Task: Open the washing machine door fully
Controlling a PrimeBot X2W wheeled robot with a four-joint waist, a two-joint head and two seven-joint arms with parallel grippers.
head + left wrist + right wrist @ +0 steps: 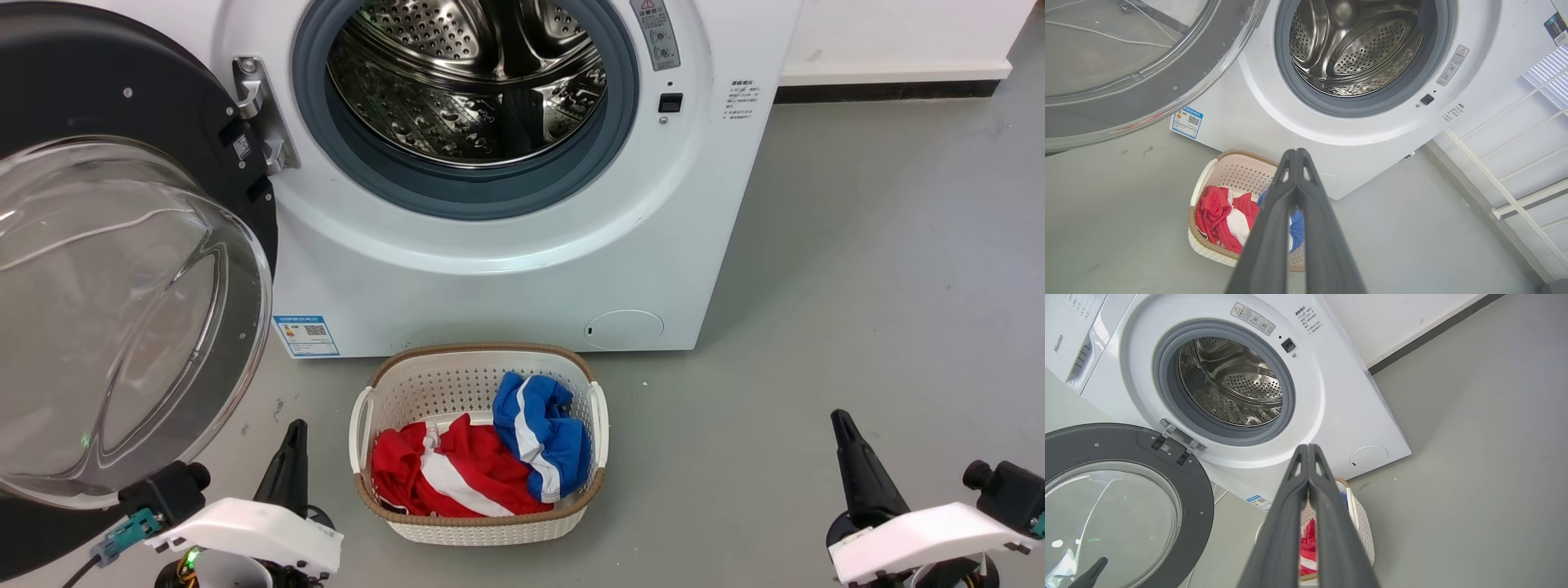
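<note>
1. At the left of the washing machine (490,269), the washing machine door (122,269) stands swung wide, hinged beside the bare drum (465,82).
2. Nearer the camera, the left gripper (1295,153) and the right gripper (1307,447), both closed on nothing, flank a laundry basket (457,384).
</note>
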